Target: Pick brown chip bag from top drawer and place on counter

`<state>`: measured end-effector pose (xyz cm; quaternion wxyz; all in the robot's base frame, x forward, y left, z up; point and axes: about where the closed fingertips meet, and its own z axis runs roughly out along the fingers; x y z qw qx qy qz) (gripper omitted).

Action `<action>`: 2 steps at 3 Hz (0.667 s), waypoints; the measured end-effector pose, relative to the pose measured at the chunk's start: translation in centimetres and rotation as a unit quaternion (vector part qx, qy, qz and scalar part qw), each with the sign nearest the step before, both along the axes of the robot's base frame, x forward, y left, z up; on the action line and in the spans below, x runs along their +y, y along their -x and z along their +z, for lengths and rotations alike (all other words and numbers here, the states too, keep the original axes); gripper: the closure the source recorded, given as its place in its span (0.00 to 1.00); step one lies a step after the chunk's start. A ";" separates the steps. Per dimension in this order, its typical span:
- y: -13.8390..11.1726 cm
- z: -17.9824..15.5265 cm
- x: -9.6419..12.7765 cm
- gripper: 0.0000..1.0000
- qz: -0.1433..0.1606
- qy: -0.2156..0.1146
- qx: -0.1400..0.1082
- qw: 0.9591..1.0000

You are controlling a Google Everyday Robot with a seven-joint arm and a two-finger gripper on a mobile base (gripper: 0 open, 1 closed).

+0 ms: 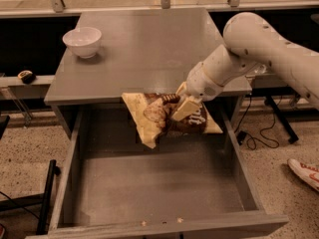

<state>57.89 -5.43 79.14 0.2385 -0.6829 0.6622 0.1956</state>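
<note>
High front view, gripper centred above top drawer

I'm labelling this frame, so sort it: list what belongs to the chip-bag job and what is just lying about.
Job: brown chip bag, gripped by the gripper near the front edge of the counter; top drawer, open below.
Lying about: white bowl on the counter's back left; shoe and cables on the floor, right.
</note>
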 end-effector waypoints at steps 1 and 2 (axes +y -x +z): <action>0.3 0.5 0.2 1.00 0.010 0.012 -0.007 1.000; 1.9 2.8 -0.8 1.00 0.012 0.019 -0.023 0.999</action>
